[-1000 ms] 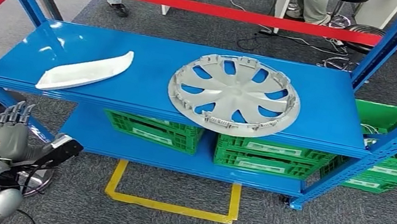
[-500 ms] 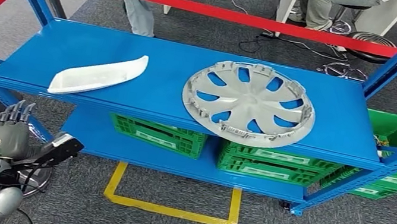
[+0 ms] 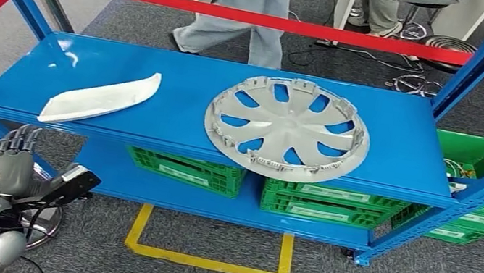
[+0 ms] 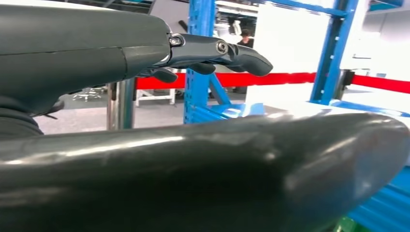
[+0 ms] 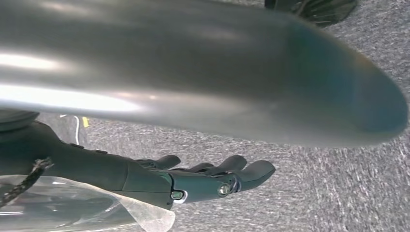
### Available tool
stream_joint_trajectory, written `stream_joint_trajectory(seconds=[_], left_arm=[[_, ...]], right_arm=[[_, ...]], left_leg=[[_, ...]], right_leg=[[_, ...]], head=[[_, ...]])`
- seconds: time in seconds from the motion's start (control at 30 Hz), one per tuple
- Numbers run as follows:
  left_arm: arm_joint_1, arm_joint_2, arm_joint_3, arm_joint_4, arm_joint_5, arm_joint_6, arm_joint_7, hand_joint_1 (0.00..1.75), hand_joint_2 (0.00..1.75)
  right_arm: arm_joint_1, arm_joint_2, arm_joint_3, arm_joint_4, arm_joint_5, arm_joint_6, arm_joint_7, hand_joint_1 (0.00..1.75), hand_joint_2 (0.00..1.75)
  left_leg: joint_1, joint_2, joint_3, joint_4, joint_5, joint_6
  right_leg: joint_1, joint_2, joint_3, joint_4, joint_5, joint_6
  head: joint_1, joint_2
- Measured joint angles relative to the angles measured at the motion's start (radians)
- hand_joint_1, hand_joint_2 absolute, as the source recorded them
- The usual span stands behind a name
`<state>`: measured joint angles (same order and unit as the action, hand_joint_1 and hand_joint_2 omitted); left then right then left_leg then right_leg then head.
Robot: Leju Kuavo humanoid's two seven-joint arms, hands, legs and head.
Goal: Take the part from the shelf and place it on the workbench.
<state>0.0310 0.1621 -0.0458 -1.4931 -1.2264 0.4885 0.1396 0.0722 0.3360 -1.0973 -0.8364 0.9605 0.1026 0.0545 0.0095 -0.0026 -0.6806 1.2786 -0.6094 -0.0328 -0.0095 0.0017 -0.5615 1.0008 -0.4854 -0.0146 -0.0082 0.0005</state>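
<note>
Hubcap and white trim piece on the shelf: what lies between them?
Nothing: in the head view, bare blue shelf separates the white trim from the hubcap.

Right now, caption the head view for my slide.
Left hand open below a blue shelf holding a hubcap and white trim part.

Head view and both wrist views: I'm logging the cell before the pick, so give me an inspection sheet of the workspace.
Surface: blue shelf, top level; workbench nothing seen.
Job's things: grey wheel cover lying flat, its near edge over the shelf's front lip; white curved trim piece to its left, apart from it.
Clutter: green crates on the lower level.
Hands: left hand below the shelf front, fingers spread, holding nothing; right hand over carpet, holding nothing.
Cables: loose cables on the floor behind the shelf.
Surroundings: red barrier tape; person walking behind; yellow floor marking.
</note>
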Motion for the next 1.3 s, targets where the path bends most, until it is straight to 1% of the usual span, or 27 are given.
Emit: stream_joint_trajectory(seconds=[0.03, 0.07, 0.13, 0.17, 0.23, 0.33, 0.37, 0.4, 0.47, 0.5, 0.53, 0.57, 0.63, 0.7, 0.8, 0.87, 0.9, 0.97, 1.0, 1.03, 1.07, 1.1, 1.13, 1.17, 1.2, 1.23, 1.3], left_arm=[[0.001, 0.0, 0.0, 0.0, 0.0, 0.0, 0.0, 0.0, 0.0], [0.002, 0.0, 0.0, 0.0, 0.0, 0.0, 0.0, 0.0, 0.0], [0.002, 0.001, 0.0, 0.0, 0.0, 0.0, 0.0, 0.0, 0.0], [0.001, 0.001, 0.0, 0.0, 0.0, 0.0, 0.0, 0.0, 0.0], [0.001, 0.002, 0.0, -0.001, 0.0, 0.0, 0.001, 0.0, 0.0], [0.003, 0.002, 0.002, -0.003, -0.001, -0.001, 0.002, 0.0, 0.0], [0.002, 0.001, 0.002, -0.005, -0.001, -0.001, 0.002, 0.0, 0.0], [0.001, 0.001, 0.003, -0.007, -0.002, -0.001, 0.002, 0.0, 0.0], [0.002, 0.001, 0.003, -0.008, -0.003, -0.001, 0.002, 0.0, 0.0], [0.003, 0.001, 0.003, -0.008, -0.003, -0.001, 0.002, 0.0, 0.0], [0.003, 0.001, 0.003, -0.008, -0.003, -0.001, 0.002, 0.0, 0.0], [0.004, 0.001, 0.003, -0.008, -0.003, -0.002, 0.003, 0.0, 0.0], [0.004, 0.001, 0.003, -0.008, -0.004, -0.003, 0.003, 0.0, 0.0], [0.004, 0.0, 0.003, -0.008, -0.005, -0.006, 0.003, 0.0, 0.0], [0.003, 0.0, 0.003, -0.009, -0.006, -0.008, 0.003, 0.0, 0.0], [0.001, 0.001, 0.003, -0.01, -0.006, -0.008, 0.003, 0.0, 0.0], [0.0, 0.001, 0.003, -0.011, -0.006, -0.008, 0.003, 0.0, 0.0], [-0.001, 0.002, 0.003, -0.011, -0.006, -0.008, 0.003, 0.0, 0.0], [0.0, 0.002, 0.003, -0.01, -0.006, -0.009, 0.003, 0.0, 0.0], [0.001, 0.002, 0.003, -0.01, -0.006, -0.009, 0.003, 0.0, 0.0], [0.001, 0.002, 0.003, -0.01, -0.006, -0.009, 0.003, 0.0, 0.0], [0.0, 0.003, 0.003, -0.01, -0.006, -0.009, 0.003, 0.0, 0.0], [-0.001, 0.003, 0.003, -0.01, -0.006, -0.009, 0.003, 0.0, 0.0], [-0.003, 0.003, 0.003, -0.01, -0.006, -0.009, 0.003, 0.0, 0.0], [-0.005, 0.004, 0.003, -0.011, -0.006, -0.009, 0.003, 0.0, 0.0], [-0.006, 0.004, 0.003, -0.011, -0.006, -0.009, 0.003, 0.0, 0.0], [-0.006, 0.004, 0.003, -0.011, -0.006, -0.01, 0.003, 0.0, 0.0]], right_arm=[[0.0, 0.001, -0.001, -0.001, 0.001, 0.0, 0.0, 0.0, 0.0], [0.001, 0.001, -0.003, -0.002, 0.001, 0.001, 0.0, 0.0, 0.0], [0.001, 0.003, -0.005, -0.004, 0.002, 0.002, 0.0, 0.0, 0.0], [0.001, 0.004, -0.006, -0.005, 0.002, 0.002, 0.0, 0.0, 0.0], [0.0, 0.005, -0.007, -0.008, 0.003, 0.003, 0.0, 0.0, 0.0], [0.0, 0.006, -0.008, -0.011, 0.006, 0.006, 0.0, 0.0, 0.0], [-0.001, 0.007, -0.009, -0.012, 0.007, 0.008, 0.0, 0.0, 0.0], [-0.001, 0.007, -0.009, -0.014, 0.008, 0.01, 0.0, 0.0, 0.0], [-0.001, 0.007, -0.011, -0.015, 0.009, 0.012, -0.001, 0.0, 0.0], [0.0, 0.007, -0.012, -0.015, 0.01, 0.012, -0.001, 0.0, 0.0], [0.001, 0.007, -0.013, -0.015, 0.01, 0.013, -0.001, 0.0, 0.0], [0.002, 0.007, -0.013, -0.015, 0.011, 0.014, -0.001, 0.0, 0.0], [0.002, 0.007, -0.014, -0.015, 0.013, 0.014, -0.002, 0.0, 0.0], [-0.001, 0.007, -0.014, -0.016, 0.015, 0.015, -0.003, 0.0, 0.0], [-0.002, 0.008, -0.015, -0.017, 0.017, 0.016, -0.003, 0.0, 0.0], [-0.001, 0.008, -0.016, -0.017, 0.017, 0.016, -0.003, 0.0, 0.0], [-0.001, 0.009, -0.016, -0.017, 0.017, 0.016, -0.003, 0.0, 0.0], [-0.003, 0.01, -0.016, -0.017, 0.018, 0.016, -0.003, 0.0, 0.0], [-0.003, 0.011, -0.017, -0.017, 0.019, 0.016, -0.003, 0.0, 0.0], [-0.003, 0.011, -0.018, -0.017, 0.02, 0.016, -0.003, 0.0, 0.0], [-0.003, 0.011, -0.019, -0.017, 0.021, 0.016, -0.003, 0.0, 0.0], [-0.003, 0.011, -0.02, -0.017, 0.021, 0.016, -0.004, 0.0, 0.0], [-0.003, 0.011, -0.021, -0.017, 0.022, 0.016, -0.005, 0.0, 0.0], [-0.003, 0.011, -0.022, -0.017, 0.024, 0.016, -0.006, 0.0, 0.0], [-0.004, 0.012, -0.023, -0.017, 0.025, 0.016, -0.008, 0.0, 0.0], [-0.006, 0.012, -0.024, -0.017, 0.026, 0.016, -0.01, 0.0, 0.0], [-0.007, 0.012, -0.025, -0.017, 0.027, 0.015, -0.012, 0.0, 0.0]], left_leg=[[0.001, 0.0, -0.007, 0.004, 0.014, -0.001], [0.002, 0.0, 0.004, -0.03, 0.046, -0.001], [0.003, 0.0, 0.061, -0.159, 0.12, 0.003], [0.001, 0.0, 0.085, -0.216, 0.14, 0.006], [-0.003, -0.001, 0.105, -0.263, 0.144, 0.016], [-0.002, -0.001, 0.109, -0.273, 0.145, 0.034], [0.0, -0.001, 0.112, -0.276, 0.145, 0.041], [0.001, 0.0, 0.114, -0.279, 0.145, 0.047], [-0.001, 0.001, 0.115, -0.278, 0.142, 0.054], [-0.003, 0.001, 0.116, -0.278, 0.14, 0.056], [-0.004, 0.0, 0.118, -0.278, 0.138, 0.056], [-0.004, -0.001, 0.121, -0.278, 0.135, 0.056], [-0.005, -0.002, 0.131, -0.278, 0.128, 0.053], [-0.01, -0.003, 0.136, -0.275, 0.12, 0.044], [-0.01, -0.002, 0.137, -0.276, 0.115, 0.029], [-0.008, -0.001, 0.131, -0.251, 0.095, 0.018], [-0.007, 0.0, 0.114, -0.211, 0.073, 0.012], [-0.003, 0.0, 0.05, -0.08, 0.014, 0.004], [-0.001, 0.0, 0.018, -0.023, -0.003, 0.001], [0.0, 0.0, -0.002, 0.006, -0.001, -0.001], [0.002, 0.0, -0.003, -0.003, 0.021, -0.002], [0.003, 0.0, 0.014, -0.05, 0.06, -0.002], [0.003, 0.001, 0.042, -0.119, 0.104, 0.0], [0.002, 0.001, 0.07, -0.185, 0.135, 0.003], [0.001, 0.001, 0.091, -0.234, 0.151, 0.008], [-0.001, 0.001, 0.101, -0.26, 0.154, 0.013], [-0.002, -0.001, 0.103, -0.268, 0.147, 0.025]], right_leg=[[0.0, 0.0, 0.004, 0.0, -0.003, 0.001], [0.0, 0.001, 0.009, 0.0, -0.006, 0.002], [0.001, 0.001, 0.02, 0.001, -0.013, 0.008], [0.002, 0.002, 0.022, 0.002, -0.017, 0.013], [0.005, 0.002, 0.021, 0.002, -0.02, 0.024], [0.003, 0.0, 0.016, 0.008, -0.03, 0.041], [0.003, 0.0, 0.002, 0.035, -0.046, 0.045], [0.002, 0.0, -0.024, 0.084, -0.071, 0.048], [0.001, 0.0, -0.101, 0.223, -0.124, 0.051], [0.001, 0.0, -0.135, 0.277, -0.136, 0.052], [0.001, 0.0, -0.152, 0.295, -0.127, 0.051], [0.001, 0.0, -0.151, 0.275, -0.101, 0.05], [0.001, 0.0, -0.1, 0.147, -0.021, 0.042], [0.003, 0.0, -0.045, 0.037, 0.018, 0.034], [0.006, 0.001, -0.028, 0.012, 0.015, 0.024], [0.002, 0.001, -0.02, 0.004, 0.015, 0.013], [0.0, 0.0, -0.015, 0.001, 0.015, 0.008], [-0.001, 0.0, -0.009, 0.0, 0.01, 0.002], [-0.001, 0.0, -0.007, 0.0, 0.008, 0.001], [-0.001, 0.0, -0.004, 0.0, 0.005, 0.001], [-0.001, 0.0, 0.001, 0.0, 0.002, 0.002], [-0.001, 0.0, 0.006, 0.0, -0.002, 0.004], [-0.001, 0.0, 0.012, 0.0, -0.005, 0.006], [0.001, 0.001, 0.016, 0.002, -0.01, 0.011], [0.003, 0.001, 0.017, 0.003, -0.013, 0.016], [0.004, 0.002, 0.017, 0.003, -0.015, 0.021], [0.005, 0.001, 0.017, 0.001, -0.017, 0.032]], head=[[0.0, 0.0], [0.0, 0.0], [0.0, 0.0], [0.001, 0.0], [0.001, 0.0], [0.003, 0.0], [0.005, 0.0], [0.007, 0.0], [0.01, 0.0], [0.009, 0.0], [0.01, 0.0], [0.01, 0.0], [0.01, 0.0], [0.009, 0.0], [0.008, 0.0], [0.006, 0.0], [0.004, 0.0], [0.0, 0.0], [0.001, 0.0], [0.001, 0.0], [0.0, 0.0], [0.001, 0.0], [0.001, 0.0], [0.001, 0.0], [0.001, 0.0], [0.002, 0.0], [0.002, 0.0]])
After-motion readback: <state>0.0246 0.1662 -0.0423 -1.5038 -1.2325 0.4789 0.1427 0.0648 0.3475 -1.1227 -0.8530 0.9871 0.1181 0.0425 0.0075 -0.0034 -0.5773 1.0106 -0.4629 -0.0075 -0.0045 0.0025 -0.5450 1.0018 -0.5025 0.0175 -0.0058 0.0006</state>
